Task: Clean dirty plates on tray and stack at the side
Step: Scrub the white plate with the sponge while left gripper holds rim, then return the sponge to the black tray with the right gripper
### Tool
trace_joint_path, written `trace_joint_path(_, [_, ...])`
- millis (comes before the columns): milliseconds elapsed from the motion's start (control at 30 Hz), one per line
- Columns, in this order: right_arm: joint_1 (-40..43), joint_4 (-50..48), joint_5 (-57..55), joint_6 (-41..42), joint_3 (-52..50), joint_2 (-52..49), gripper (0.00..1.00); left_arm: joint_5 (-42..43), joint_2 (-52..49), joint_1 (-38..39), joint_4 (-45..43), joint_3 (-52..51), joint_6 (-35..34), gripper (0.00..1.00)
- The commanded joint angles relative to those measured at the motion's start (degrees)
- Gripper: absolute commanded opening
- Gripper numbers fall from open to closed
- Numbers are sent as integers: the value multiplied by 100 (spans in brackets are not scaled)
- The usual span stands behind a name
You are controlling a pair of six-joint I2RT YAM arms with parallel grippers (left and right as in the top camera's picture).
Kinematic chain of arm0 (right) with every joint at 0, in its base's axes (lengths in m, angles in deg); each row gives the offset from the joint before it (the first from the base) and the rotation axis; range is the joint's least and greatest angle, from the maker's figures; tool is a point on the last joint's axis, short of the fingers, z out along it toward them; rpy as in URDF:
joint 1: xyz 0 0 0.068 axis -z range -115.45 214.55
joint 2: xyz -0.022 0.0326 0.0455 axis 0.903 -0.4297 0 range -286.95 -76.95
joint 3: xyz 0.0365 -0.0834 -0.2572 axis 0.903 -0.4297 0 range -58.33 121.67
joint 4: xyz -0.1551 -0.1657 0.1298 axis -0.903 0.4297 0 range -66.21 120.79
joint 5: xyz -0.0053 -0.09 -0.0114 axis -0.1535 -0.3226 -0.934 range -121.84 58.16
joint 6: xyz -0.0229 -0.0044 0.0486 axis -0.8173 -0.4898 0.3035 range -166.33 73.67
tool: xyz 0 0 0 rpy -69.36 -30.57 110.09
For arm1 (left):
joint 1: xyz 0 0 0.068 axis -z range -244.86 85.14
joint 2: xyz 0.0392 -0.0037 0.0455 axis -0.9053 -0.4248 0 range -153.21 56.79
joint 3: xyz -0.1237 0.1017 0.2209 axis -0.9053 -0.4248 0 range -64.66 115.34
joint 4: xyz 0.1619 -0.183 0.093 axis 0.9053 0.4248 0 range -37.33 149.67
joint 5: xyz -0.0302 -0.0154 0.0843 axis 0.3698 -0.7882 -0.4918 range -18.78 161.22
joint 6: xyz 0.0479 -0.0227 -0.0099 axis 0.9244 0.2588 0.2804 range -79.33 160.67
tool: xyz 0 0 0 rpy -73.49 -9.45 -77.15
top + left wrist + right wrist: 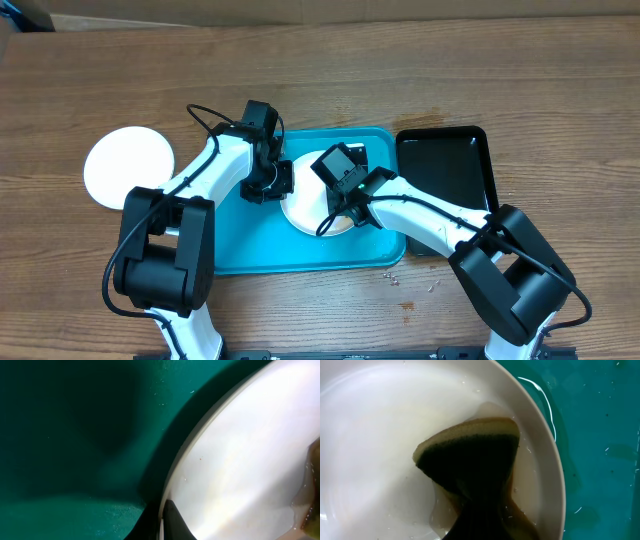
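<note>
Sponge (467,455) clamped in right gripper (340,202) sits on wet white plate (300,216) in turquoise tray (250,250), left gripper (270,182) at plate rim, jaws shut.

Two plates (127,167) (303,212), two trays (250,243) (446,168), one sponge (470,455).

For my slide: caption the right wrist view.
A sponge pressed on a wet white plate in the turquoise tray.

A brown wood-grain table (560,80) filled the view under even light, with a pale cardboard-coloured strip (330,7) along its far edge and small scraps (405,290) near right.
</note>
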Motion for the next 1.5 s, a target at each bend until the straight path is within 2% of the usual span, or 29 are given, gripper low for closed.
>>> trace_joint_path(0, [-33,-20,656,435,-216,-144,4,-166,-37,44,39,-142,46,4])
trace_joint_path(533, [2,-802,1335,498,-216,-142,4,-166,-37,44,42,-142,46,4])
trace_joint_path(700, [444,-1156,2085,374,-61,-44,4,-166,-37,44,42,-142,46,4])
trace_joint_path(900, [1196,-1189,3327,-7,116,603,4,-168,-37,44,42,-142,46,5])
trace_joint_path(1200, [2243,-1145,6216,-382,116,1231,4,-164,-37,44,44,-142,44,5])
trace_joint_path(1267, [2347,-1097,6478,-385,116,1231,4,-166,-37,44,44,-142,46,5])
trace_joint_path(1467, [2741,-468,6363,-820,116,1233,4,-168,-37,44,42,-142,48,4])
